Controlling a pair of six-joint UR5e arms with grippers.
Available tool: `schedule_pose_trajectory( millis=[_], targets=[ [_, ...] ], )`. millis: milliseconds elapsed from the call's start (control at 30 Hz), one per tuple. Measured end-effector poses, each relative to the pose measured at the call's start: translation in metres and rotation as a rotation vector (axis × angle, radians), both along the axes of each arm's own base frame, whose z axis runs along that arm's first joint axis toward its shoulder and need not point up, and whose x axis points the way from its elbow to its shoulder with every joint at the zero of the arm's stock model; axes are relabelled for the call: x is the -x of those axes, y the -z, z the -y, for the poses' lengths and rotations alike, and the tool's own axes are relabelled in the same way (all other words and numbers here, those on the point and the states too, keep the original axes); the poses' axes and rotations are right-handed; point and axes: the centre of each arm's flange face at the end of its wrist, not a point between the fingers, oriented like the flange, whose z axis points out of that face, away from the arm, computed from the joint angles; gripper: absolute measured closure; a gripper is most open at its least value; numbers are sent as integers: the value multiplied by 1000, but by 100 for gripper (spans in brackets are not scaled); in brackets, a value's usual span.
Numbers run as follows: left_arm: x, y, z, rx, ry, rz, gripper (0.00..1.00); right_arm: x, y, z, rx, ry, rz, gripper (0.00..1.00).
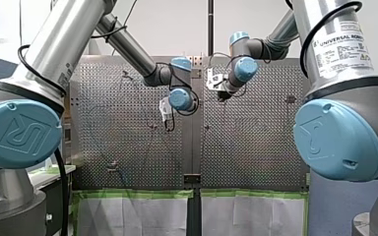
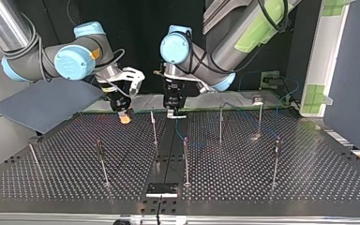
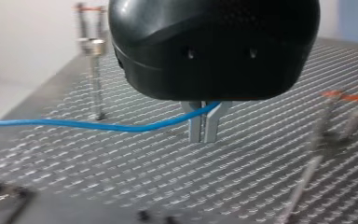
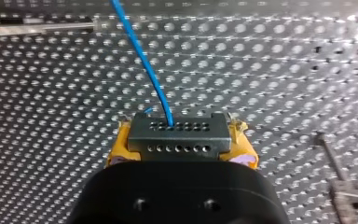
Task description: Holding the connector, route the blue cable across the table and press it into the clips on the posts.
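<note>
Looking across in the top view, the biggest thing is the table [image 2: 262,178], a dark metal sheet covered with a regular grid of small raised bumps. Both arms drop in over its far edge: my left arm [image 2: 225,47] and my right arm [image 2: 51,61], silver tubes with blue joint caps. Thin upright metal posts [image 2: 185,159] are dotted about the table. With that middle post as the dial's centre, my left end effector [image 2: 174,111] sits at 12 o'clock and my right end effector [image 2: 124,117] at 10. The left one's black and rounded, its two flat metal fingers [image 3: 195,126] clenched on the blue cable [image 3: 74,124]. The right one's yellow pads [image 4: 119,149] are grasping the connector [image 4: 177,135], a grey rectangular block with two rows of tiny holes. The thin, smooth cable runs out of its far face.
</note>
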Motion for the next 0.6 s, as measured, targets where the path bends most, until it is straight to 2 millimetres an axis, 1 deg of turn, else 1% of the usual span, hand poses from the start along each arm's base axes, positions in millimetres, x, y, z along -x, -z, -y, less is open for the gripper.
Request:
schedule_pose_trajectory(
  millis=[133,233,333,600],
  targets=[
    [5,41,-4,-28,10,-44,100,3,17,-5,-11,4,4,100],
    [12,64,-7,-43,20,-67,100,5,25,-7,-12,6,14,100],
    [18,79,-11,-52,25,-81,100,6,33,-9,-7,8,25,100],
    [37,105,-25,-64,32,-112,100,10,59,-15,-5,15,38,100]
  ],
)
